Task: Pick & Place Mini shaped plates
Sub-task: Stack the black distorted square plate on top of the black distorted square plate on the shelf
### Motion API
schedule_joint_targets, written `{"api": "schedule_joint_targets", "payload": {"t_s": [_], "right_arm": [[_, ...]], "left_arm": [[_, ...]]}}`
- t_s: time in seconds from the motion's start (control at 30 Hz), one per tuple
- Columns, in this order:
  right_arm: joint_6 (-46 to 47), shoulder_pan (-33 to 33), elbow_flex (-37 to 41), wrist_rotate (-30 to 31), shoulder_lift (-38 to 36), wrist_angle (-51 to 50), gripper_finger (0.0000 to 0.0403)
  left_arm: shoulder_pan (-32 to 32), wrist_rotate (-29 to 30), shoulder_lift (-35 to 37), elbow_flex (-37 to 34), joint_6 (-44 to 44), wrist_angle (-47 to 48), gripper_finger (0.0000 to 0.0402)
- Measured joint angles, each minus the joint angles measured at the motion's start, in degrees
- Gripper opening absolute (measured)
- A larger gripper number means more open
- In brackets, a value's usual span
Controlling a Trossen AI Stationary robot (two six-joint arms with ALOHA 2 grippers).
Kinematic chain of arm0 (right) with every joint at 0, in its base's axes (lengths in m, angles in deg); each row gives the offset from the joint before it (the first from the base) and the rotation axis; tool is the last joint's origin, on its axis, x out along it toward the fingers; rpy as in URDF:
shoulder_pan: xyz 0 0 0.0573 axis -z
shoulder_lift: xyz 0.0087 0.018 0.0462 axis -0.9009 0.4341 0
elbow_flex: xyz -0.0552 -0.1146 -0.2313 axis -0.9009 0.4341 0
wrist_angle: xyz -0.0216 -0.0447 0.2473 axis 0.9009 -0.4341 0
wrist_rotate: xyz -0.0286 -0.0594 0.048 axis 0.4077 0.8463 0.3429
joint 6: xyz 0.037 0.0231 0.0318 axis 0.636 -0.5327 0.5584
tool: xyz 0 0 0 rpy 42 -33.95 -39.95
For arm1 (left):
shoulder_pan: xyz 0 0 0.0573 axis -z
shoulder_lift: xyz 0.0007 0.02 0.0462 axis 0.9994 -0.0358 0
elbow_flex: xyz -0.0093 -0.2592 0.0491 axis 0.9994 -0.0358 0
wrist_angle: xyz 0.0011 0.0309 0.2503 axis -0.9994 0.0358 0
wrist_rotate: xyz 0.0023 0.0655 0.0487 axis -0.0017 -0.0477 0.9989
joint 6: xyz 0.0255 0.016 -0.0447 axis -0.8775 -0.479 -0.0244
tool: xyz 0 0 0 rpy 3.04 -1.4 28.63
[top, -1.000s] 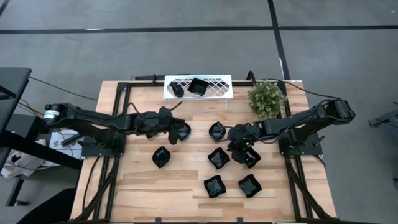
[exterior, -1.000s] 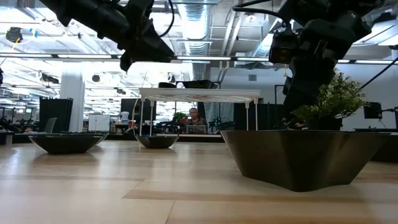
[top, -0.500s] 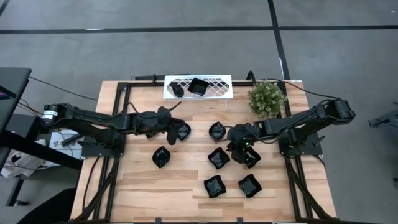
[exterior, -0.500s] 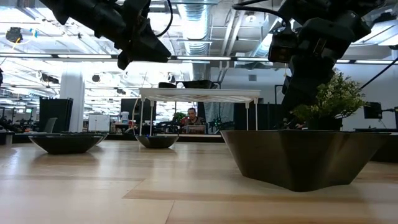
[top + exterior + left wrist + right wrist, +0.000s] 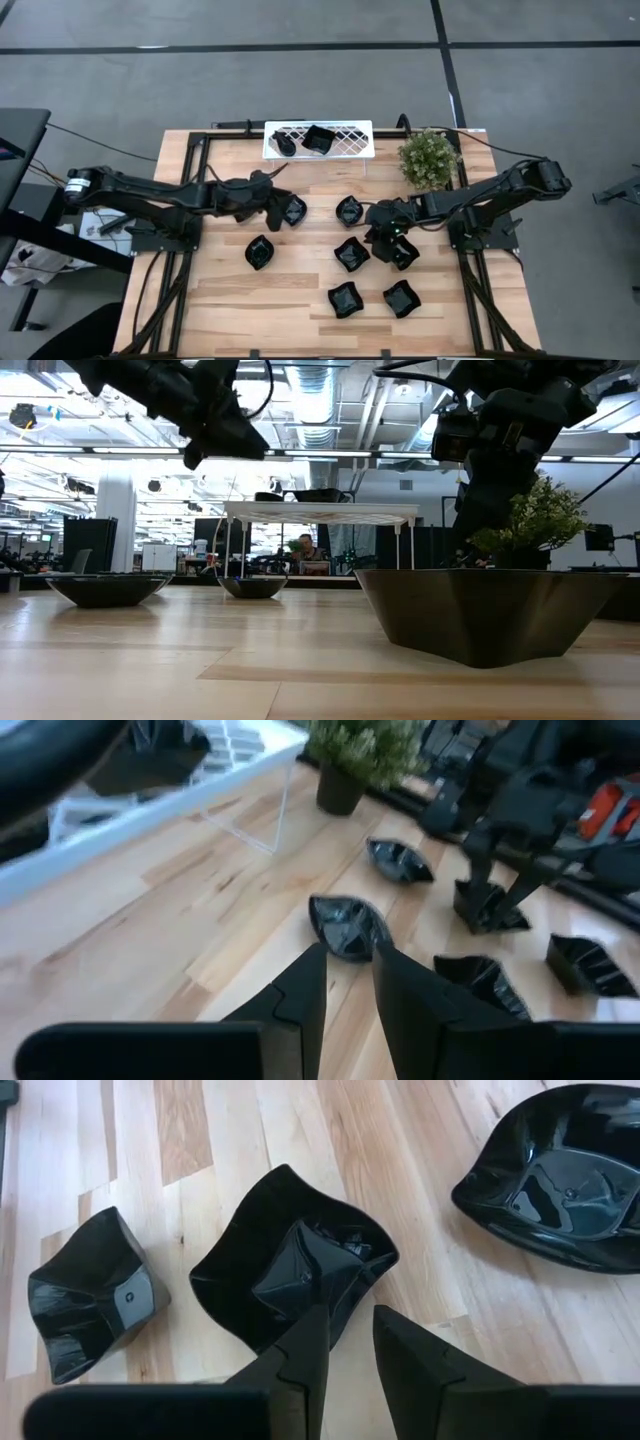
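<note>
1. Barely anything differs for you from a second back: in the low view the left gripper (image 5: 215,430) has drifted slightly away from the white rack (image 5: 318,139); the plates lie as before.
2. Your left gripper hangs above the table (image 5: 300,300) with its fingers a narrow gap apart, nothing between them; a teardrop plate (image 5: 347,926) lies on the wood just beyond the tips.
3. Your right gripper (image 5: 345,1345) hangs over a square plate (image 5: 290,1270); the fingers are part open and clear of its rim, not clamping it.
4. Two plates (image 5: 302,141) rest on the rack; the others are scattered mid-table.
5. From above, both grippers merge with the black plates. The potted plant (image 5: 430,158) stands by the right arm.
</note>
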Motion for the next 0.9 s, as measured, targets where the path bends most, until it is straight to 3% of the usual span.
{"api": "schedule_joint_targets", "payload": {"t_s": [0.33, 0.53, 0.9], "right_arm": [[-0.3, 0.0, 0.0, 0.4, 1.9, 0.1, 0.0078], [-0.3, 0.1, 0.0, 0.4, 7.7, 3.3, 0.0078], [1.0, 0.2, 0.0, 0.3, 8.5, 5.2, 0.0078]], "left_arm": [[0.0, 3.5, 7.8, 0.0, -1.0, 5.8, 0.0086], [0.2, 3.4, 7.5, -0.2, -1.0, 6.3, 0.0086], [1.4, 3.4, 8.7, -4.4, 3.4, 4.0, 0.0086]]}}
